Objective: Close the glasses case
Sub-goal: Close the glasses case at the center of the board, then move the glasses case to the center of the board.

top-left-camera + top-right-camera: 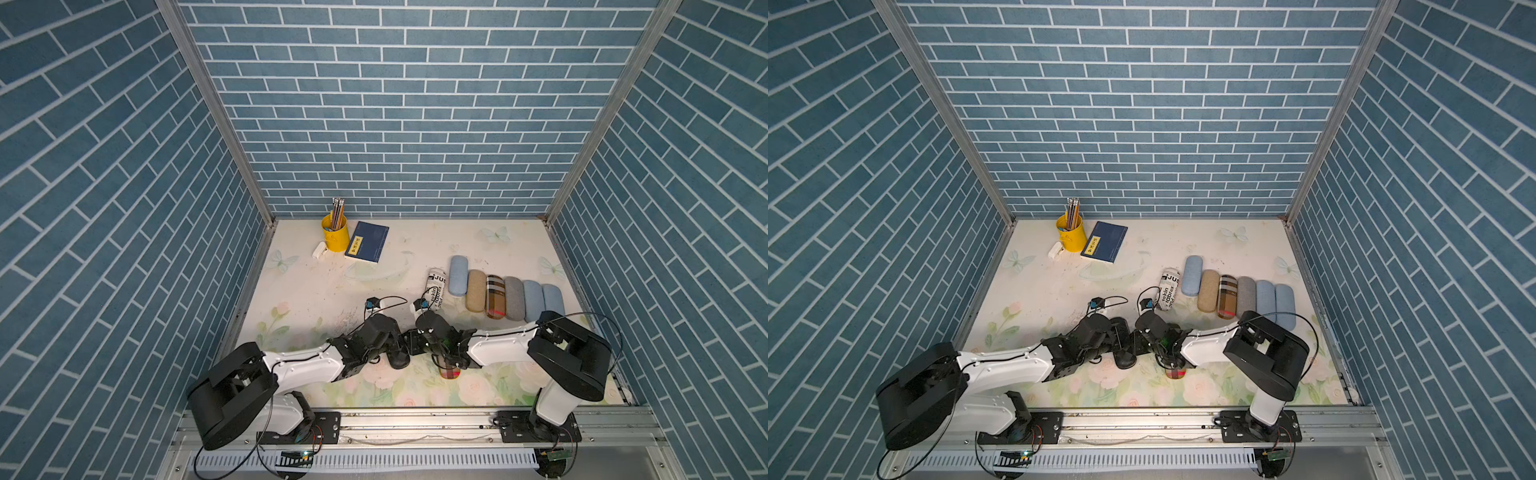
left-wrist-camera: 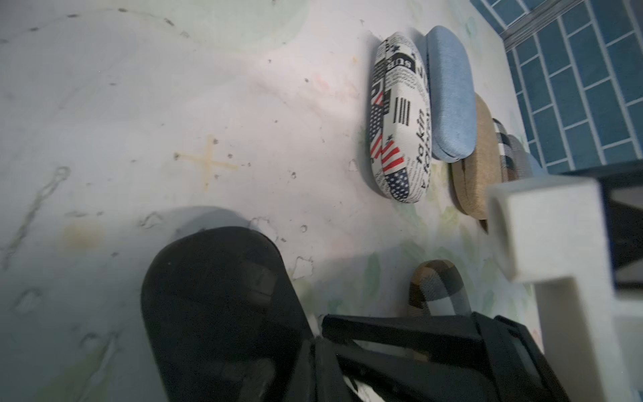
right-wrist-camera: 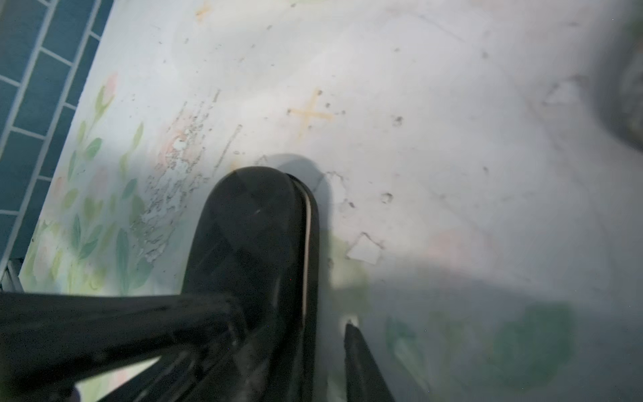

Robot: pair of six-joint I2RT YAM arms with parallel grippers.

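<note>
A black glasses case [image 1: 398, 360] lies on the floral surface [image 1: 316, 286] near the front centre, where the two arms meet. Its lid is down, and a thin pale seam shows in the right wrist view. The left gripper [image 2: 322, 330] sits just beside the case, jaws closed. The right gripper [image 3: 295, 316] is at the case's right edge with its jaws slightly apart. A row of closed cases [image 1: 498, 297] lies farther right.
</note>
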